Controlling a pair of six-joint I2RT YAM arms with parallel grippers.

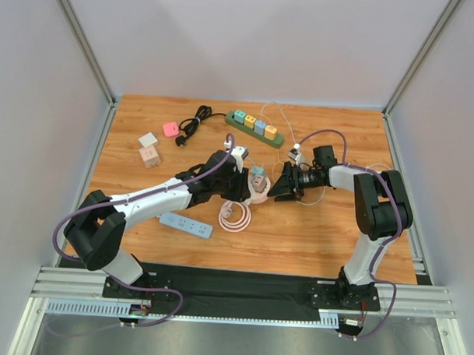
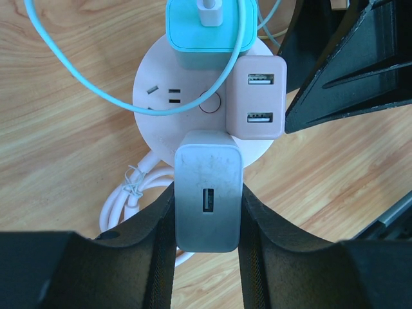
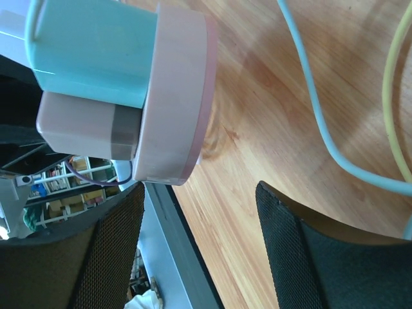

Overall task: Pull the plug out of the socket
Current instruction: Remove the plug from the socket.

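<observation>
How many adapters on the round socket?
3: teal adapter at the far side, pink two-port adapter right, grey adapter nearest, in the left claw. None seems hidden.

Socket point(image 1: 259, 195) at counter point(image 1: 321, 235) centre; charger point(image 2: 207, 193) plugged on top beside two others point(image 2: 256, 96); power strip point(image 1: 185, 225) front-left, second strip point(image 1: 255, 128) behind.

This looks like a robotics lab cell. A wooden tabletop point(image 1: 297, 234) is closed in by plain pale wall panels point(image 1: 28, 139) held in aluminium posts point(image 1: 82, 43). The left arm point(image 1: 143, 201) and the right arm point(image 1: 376, 206) are bolted on metal rails point(image 1: 62, 284). Past the tabletop edge, the right wrist view shows storage shelves point(image 3: 58, 183) with boxes.
</observation>
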